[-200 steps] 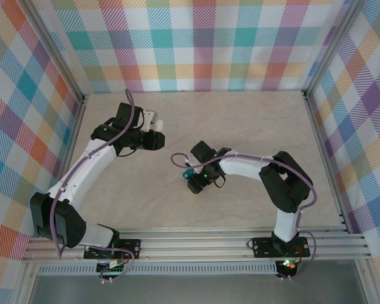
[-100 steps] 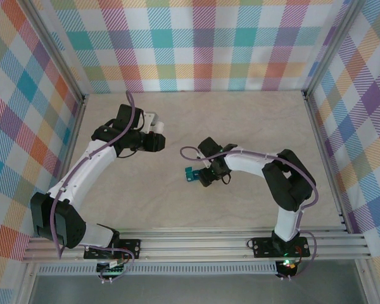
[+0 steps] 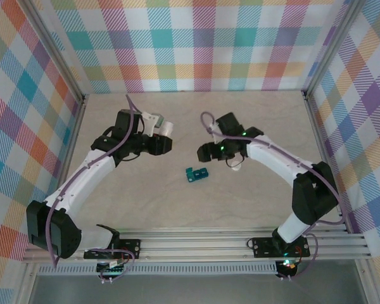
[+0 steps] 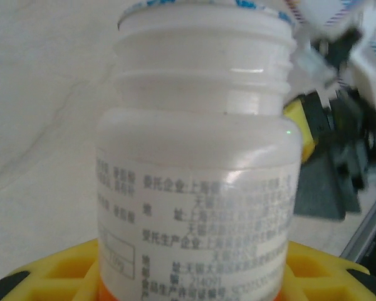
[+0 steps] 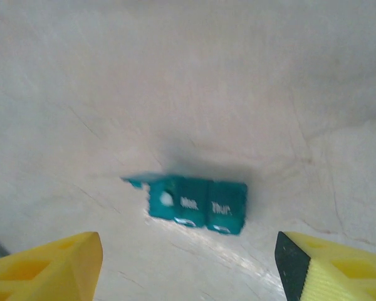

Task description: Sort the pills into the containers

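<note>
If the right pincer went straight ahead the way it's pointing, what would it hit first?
Most likely the teal containers, lying centred ahead of the open right pincer. Depth is unclear, so it could touch the table just short of them.

The teal containers are looking like smooth, faintly glossy plastic, while the tabletop is appearing matt and lightly veined. The white bottle is showing shiny, translucent plastic, its printed label catching light.
</note>
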